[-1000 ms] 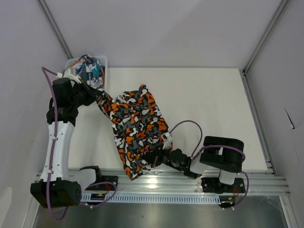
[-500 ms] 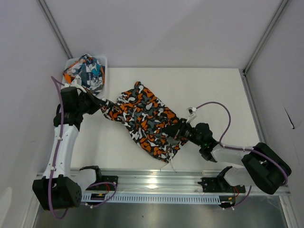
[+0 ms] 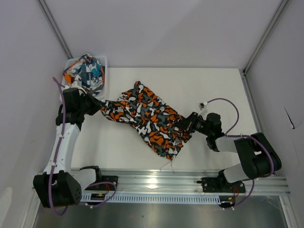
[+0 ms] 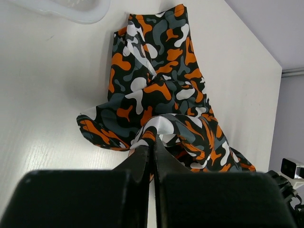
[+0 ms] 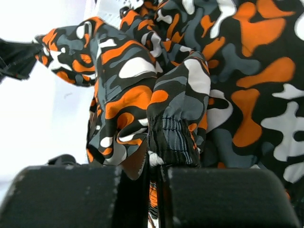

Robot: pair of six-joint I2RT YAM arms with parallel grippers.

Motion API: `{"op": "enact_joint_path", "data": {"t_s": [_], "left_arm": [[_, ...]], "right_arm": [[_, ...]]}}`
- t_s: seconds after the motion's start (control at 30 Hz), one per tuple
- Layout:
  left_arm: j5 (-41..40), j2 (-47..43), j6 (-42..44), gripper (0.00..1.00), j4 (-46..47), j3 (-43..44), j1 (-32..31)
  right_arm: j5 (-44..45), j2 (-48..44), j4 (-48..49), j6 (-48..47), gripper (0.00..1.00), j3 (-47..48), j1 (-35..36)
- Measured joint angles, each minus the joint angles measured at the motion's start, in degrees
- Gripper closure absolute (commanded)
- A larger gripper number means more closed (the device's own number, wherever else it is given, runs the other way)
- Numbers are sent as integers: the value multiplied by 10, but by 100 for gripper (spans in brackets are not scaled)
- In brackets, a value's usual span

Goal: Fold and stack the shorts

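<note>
The camouflage shorts [image 3: 147, 118] in orange, black, grey and white are stretched slantwise across the white table between my two grippers. My left gripper [image 3: 100, 105] is shut on their left edge [image 4: 154, 130]. My right gripper [image 3: 186, 124] is shut on the elastic waistband [image 5: 173, 135] at their right side. The shorts [image 4: 161, 80] lie bunched and wrinkled in the middle. The teal, orange and white graphic shorts [image 3: 88, 71] sit crumpled in the white basket [image 3: 103, 61] at the far left corner.
The white basket's rim [image 4: 71, 5] shows at the top of the left wrist view. The grey enclosure walls stand left, right and behind the table [image 3: 213, 90]. An aluminium rail [image 3: 156, 178] runs along the near edge, by both arm bases.
My right arm has swung from the near edge out to the right, pulling the camouflage shorts with it. They have turned from lying near-to-far to stretching left to right. The left gripper has shifted slightly nearer.
</note>
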Motion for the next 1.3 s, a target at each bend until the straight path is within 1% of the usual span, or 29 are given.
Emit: {"op": "enact_joint_path", "data": {"t_s": [0.03,0.07,0.1,0.13,0.17,0.2,0.23,0.37,0.5,0.67,0.7,0.73,0.77,0.83,0.87,0.93,0.97,1.07,1.23,1.3], "left_arm": [[0,1,-1,100,1,-1,0],[0,2,-2,100,2,-1,1],[0,4,-2,100,3,-1,1],[0,5,-2,100,4,-1,1],[0,6,-3,100,5,-1,1],[0,6,-3,100,6,-1,2],[0,6,-3,100,7,-1,2],[0,6,-3,100,10,-1,2],[0,6,-3,100,13,-1,2],[0,6,-3,100,14,-4,2],[0,6,-3,100,14,-4,2],[0,6,-3,100,14,-5,2],[0,6,-3,100,14,-5,2],[0,6,-3,100,14,-5,2],[0,6,-3,100,14,-5,2],[0,6,-3,100,14,-6,2],[0,6,-3,100,14,-6,2],[0,5,-3,100,14,-6,2],[0,5,-3,100,14,-6,2],[0,4,-3,100,14,-6,2]], "right_arm": [[-11,8,7,5,88,0,-11],[-22,15,14,9,82,0,-19],[-30,19,20,14,63,0,-21],[-39,21,26,17,56,0,-21],[-49,22,39,21,51,-2,-19],[-57,23,56,27,43,-5,-16],[-65,23,76,35,42,-10,-13],[-84,31,146,55,41,-36,5],[-86,67,205,72,40,-49,32],[-75,120,242,76,40,-62,59],[-68,127,245,75,41,-67,63],[-63,132,247,74,45,-72,66],[-56,135,248,72,56,-78,69],[-43,141,251,68,72,-84,76],[-38,143,252,67,81,-86,79],[-28,150,256,69,85,-90,88],[-24,154,259,71,80,-93,91],[-21,169,261,83,58,-100,99],[-8,182,262,101,48,-111,125],[0,181,265,104,49,-115,139]]}}
